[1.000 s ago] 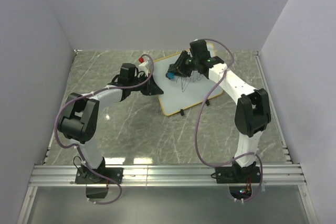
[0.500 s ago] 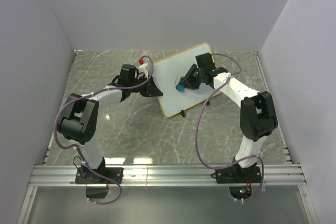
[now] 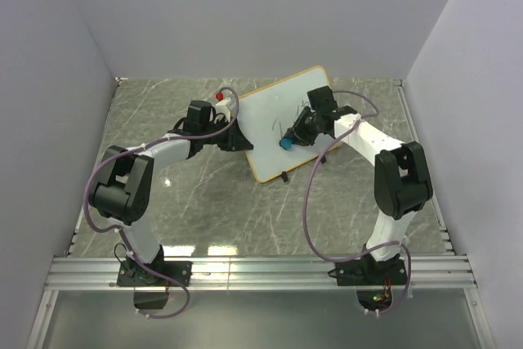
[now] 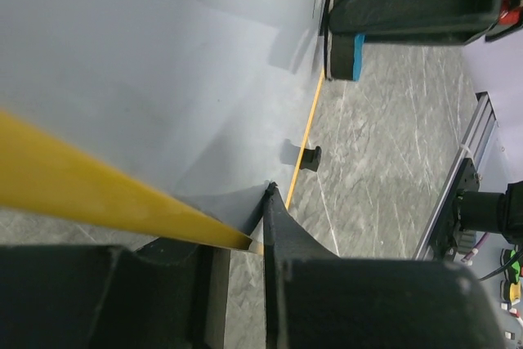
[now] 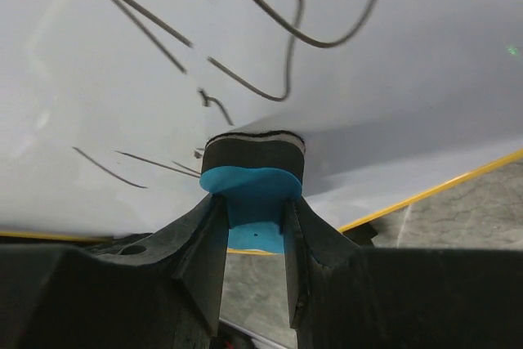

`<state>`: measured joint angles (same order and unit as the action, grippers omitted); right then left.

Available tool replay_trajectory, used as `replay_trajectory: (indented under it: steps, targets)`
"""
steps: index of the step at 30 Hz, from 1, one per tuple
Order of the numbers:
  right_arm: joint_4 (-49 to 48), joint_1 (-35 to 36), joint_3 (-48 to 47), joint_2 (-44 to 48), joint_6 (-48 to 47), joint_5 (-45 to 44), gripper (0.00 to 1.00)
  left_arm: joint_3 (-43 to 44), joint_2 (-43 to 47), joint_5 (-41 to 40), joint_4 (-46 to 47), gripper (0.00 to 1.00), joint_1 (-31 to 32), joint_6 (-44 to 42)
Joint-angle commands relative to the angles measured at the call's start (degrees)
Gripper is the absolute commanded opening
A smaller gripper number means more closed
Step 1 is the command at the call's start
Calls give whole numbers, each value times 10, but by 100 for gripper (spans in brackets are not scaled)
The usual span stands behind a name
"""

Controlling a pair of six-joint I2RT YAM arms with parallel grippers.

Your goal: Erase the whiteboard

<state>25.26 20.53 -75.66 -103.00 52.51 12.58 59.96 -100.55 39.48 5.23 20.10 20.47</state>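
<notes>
The whiteboard (image 3: 274, 124), white with a light-orange frame, stands tilted at the middle of the table. My left gripper (image 3: 239, 141) is shut on the left edge of its frame (image 4: 98, 190). My right gripper (image 3: 292, 138) is shut on the blue eraser (image 5: 255, 202) and presses its dark felt face against the board (image 5: 409, 63). Black pen lines (image 5: 270, 30) remain on the board above the eraser; they show faintly in the top view (image 3: 286, 116). The eraser also shows in the left wrist view (image 4: 343, 46) against the board.
The red plug of the left gripper's cable shows behind it by the board's far-left corner. The board's small black foot (image 3: 283, 176) rests on the grey marble table (image 3: 204, 202). White walls enclose the table on three sides.
My right gripper swept the eraser from the upper left of the board down toward the near edge, then a little right. The board kept its tilt. The left gripper kept its hold.
</notes>
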Motion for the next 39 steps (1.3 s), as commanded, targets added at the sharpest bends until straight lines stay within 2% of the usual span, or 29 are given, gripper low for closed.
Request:
replay_trajectory:
  steps: [1, 4, 8, 11, 16, 23, 29, 33, 39]
  targets:
    - [-30, 13, -69, -34, 17, -11, 0, -25, -8, -116, -44, 0, 16, -126]
    - [-20, 39, -135, -65, 13, -4, 0, -26, -7, -117, -44, 0, 21, -128]
    - [43, 68, -257, -123, 0, -12, 0, -27, -8, -111, -42, 0, 21, -126]
    - [58, 77, -287, -147, 6, -8, 0, -27, -8, -110, -41, 0, 21, -126]
    - [56, 69, -236, -128, 4, -27, 0, -34, 0, -112, -41, 0, 22, -125]
    - [55, 63, -73, -77, -17, -81, 0, -33, 1, -112, -41, 0, 23, -126]
    - [26, 50, 43, -43, -10, -78, 0, -33, 1, -114, -39, 0, 25, -126]
    - [37, 47, 29, -53, -14, -77, 0, -34, 1, -115, -41, 0, 26, -126]
    - [56, 45, -102, -74, -15, -70, 0, -34, 1, -122, -44, 0, 32, -132]
